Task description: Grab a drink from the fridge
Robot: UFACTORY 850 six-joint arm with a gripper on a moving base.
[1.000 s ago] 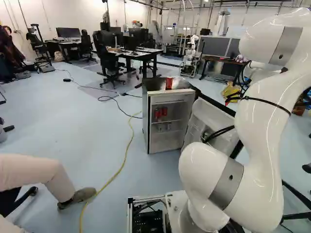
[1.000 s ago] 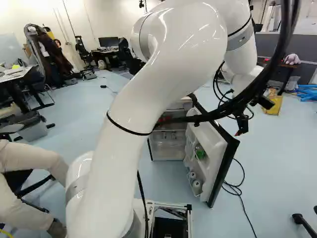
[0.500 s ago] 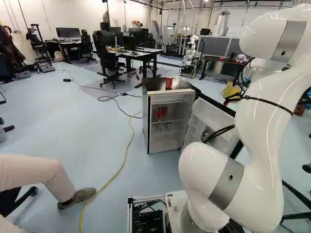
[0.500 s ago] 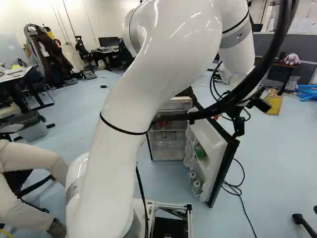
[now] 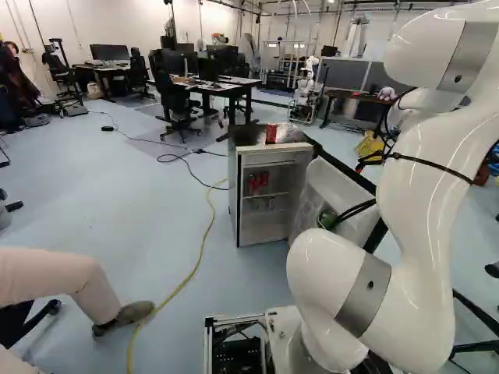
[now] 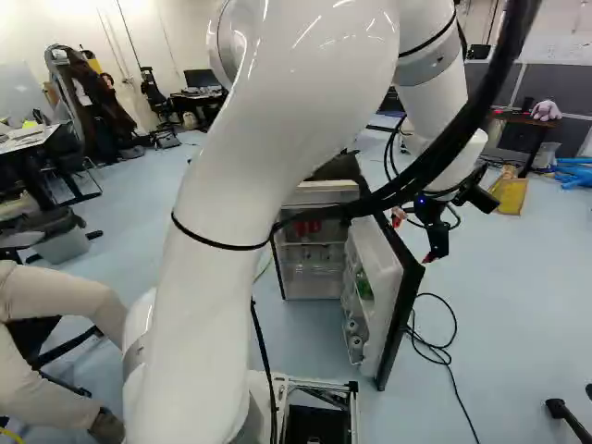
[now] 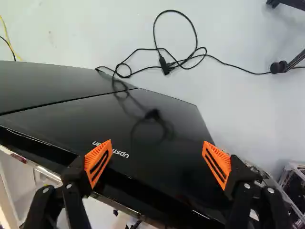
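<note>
Hand [image 7: 157, 141] is spread wide, holding nothing. I've got it just outside the fridge's [image 5: 234, 187] open door [image 7: 143, 119], by the black outer face; can't tell if it's touching. Target drinks are inside the fridge: two red cans [image 5: 257, 184] next to each other on its upper shelf [image 5: 273, 194].

Step, as I read it: door closing, still partway. No drink picked. The gap looks big enough to work through, but next I'd push the door's outer face to swing it shut.

Cans look red, slim, upright, close together; labels too small to make out. Fridge top also carries a red item [image 5: 270, 134], maybe another can. I'd leave that, task says from the fridge.
</note>
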